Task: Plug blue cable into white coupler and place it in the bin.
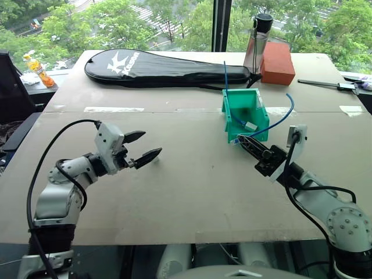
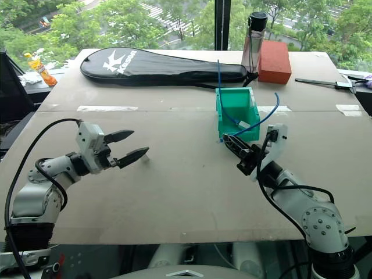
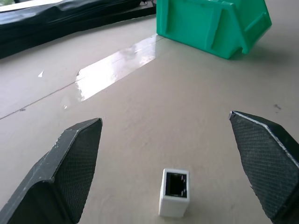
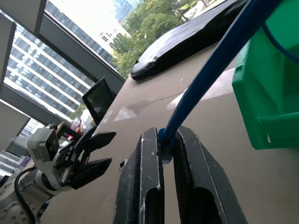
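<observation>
Black, cross-hatched fingertips (image 3: 77,158) of the left gripper (image 1: 140,148) are spread wide over the tan table (image 1: 192,192), and nothing is held between them. In the left wrist view, the white coupler (image 3: 174,192) is seen on the tabletop between the two tips, touching neither, its dark socket facing the camera. In the head views that gripper is seen over the left half of the table, well apart from the bin (image 1: 244,114).

At the right gripper (image 1: 249,143) the jaws are pinched narrowly on the blue cable (image 4: 219,60), which is clamped between the pads (image 4: 149,186) close to one end. From there the cable is carried in a curve to the right of the bin and ends there in a free tip, and a further stretch rises from the bin's far wall. The gripper's tip is seen just beside the teal-green bin's near lip.

Behind the bin, near the table's far edge, a black racket case (image 1: 163,68), a dark-capped bottle (image 1: 257,43) and a red-orange block (image 1: 277,63) are set, bottle and block side by side. Strips of clear tape (image 1: 113,109) are laid along the table's seam.
</observation>
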